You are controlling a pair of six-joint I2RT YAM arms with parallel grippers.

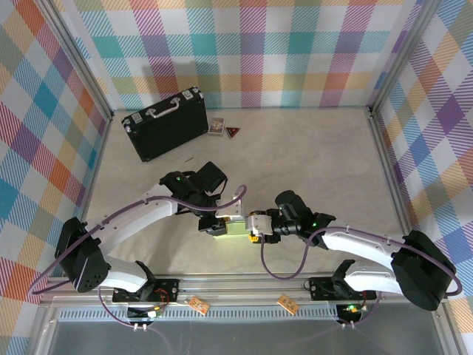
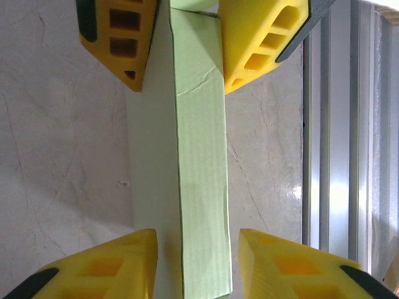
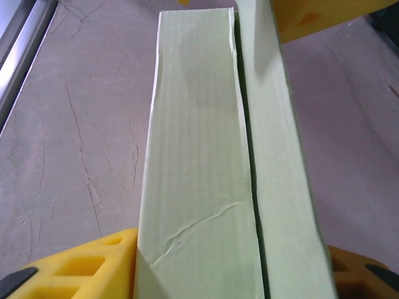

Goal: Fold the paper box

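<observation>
My right gripper [image 3: 232,244] straddles the paper box [image 3: 199,156] by the table's [image 1: 295,163] near edge; my left gripper [image 2: 197,233] straddles it, grip unclear.

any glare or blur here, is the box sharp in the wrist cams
Left wrist: strong glare on the metal rail, paper box sharp. Right wrist: box crisp, its crease clear, soft shadow near its top. Top external: evenly lit, sharp.

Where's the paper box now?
Top view: the paper box is centred near the table's front edge, straddled at either end by the left gripper and the right gripper; the black case lies back left.
</observation>
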